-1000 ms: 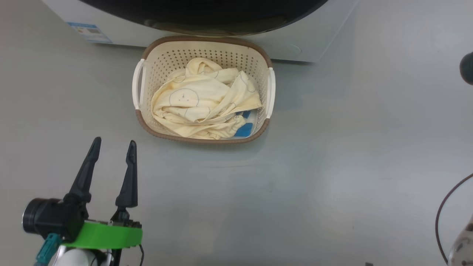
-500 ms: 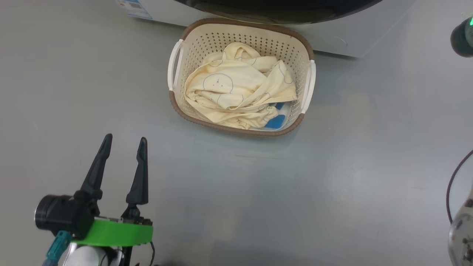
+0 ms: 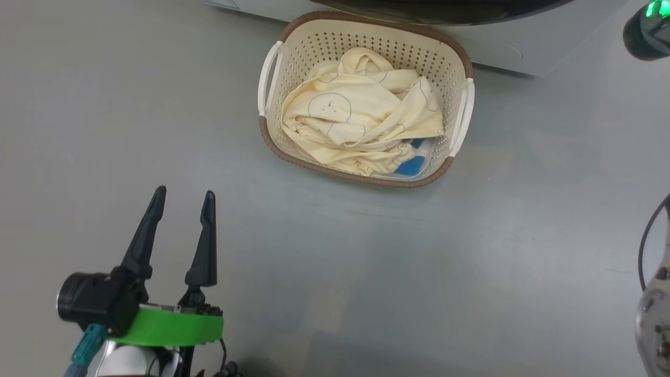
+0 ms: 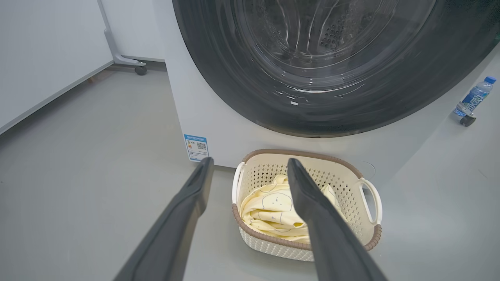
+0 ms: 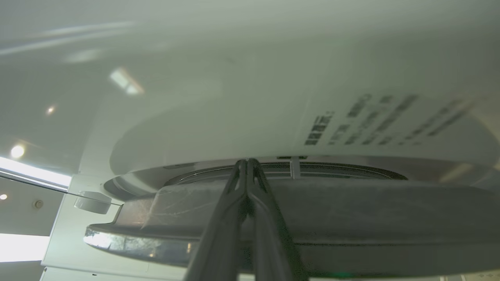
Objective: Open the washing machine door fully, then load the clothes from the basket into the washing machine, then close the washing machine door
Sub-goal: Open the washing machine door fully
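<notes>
In the head view the basket (image 3: pixel 356 177) sits on the grey floor (image 3: pixel 366 272) in the upper middle of the frame. Its far rim is just in front of the washer (image 3: pixel 502 50), whose white base runs along the top edge. The door (image 3: pixel 445 3) shows there as a dark curved strip at the very top. The clothes (image 3: pixel 361 123) lie heaped inside the basket, pale yellow with thin line drawings, and a blue patch shows at the heap's lower right. The left gripper (image 3: pixel 184 192) is at the lower left, well apart from the basket. Its two fingers are spread and empty and point up the frame over bare floor.

The left wrist view looks along those spread fingers (image 4: pixel 183 218) toward the washer (image 4: pixel 203 97). The door (image 4: pixel 226 89) takes the upper right, its black rim lying against the white front and the glass bowl bulging at its centre; it looks closed. A blue label (image 4: pixel 196 147) is stuck low on the front, left of the door. The basket (image 4: pixel 269 246) stands below the door in the lower middle, with the clothes (image 4: pixel 269 207) in it, partly behind the right-hand finger. A bottle (image 4: pixel 474 96) with a blue cap is on the floor at the right edge.

In the right wrist view the right gripper (image 5: pixel 247 160) rises from the bottom centre with its fingers pressed together and nothing between them. Their tips reach the seam between the dark door edge (image 5: pixel 351 218) and the white front (image 5: pixel 234 97), which carries blurred print at the upper right. Whether the tips touch either one cannot be told.
</notes>
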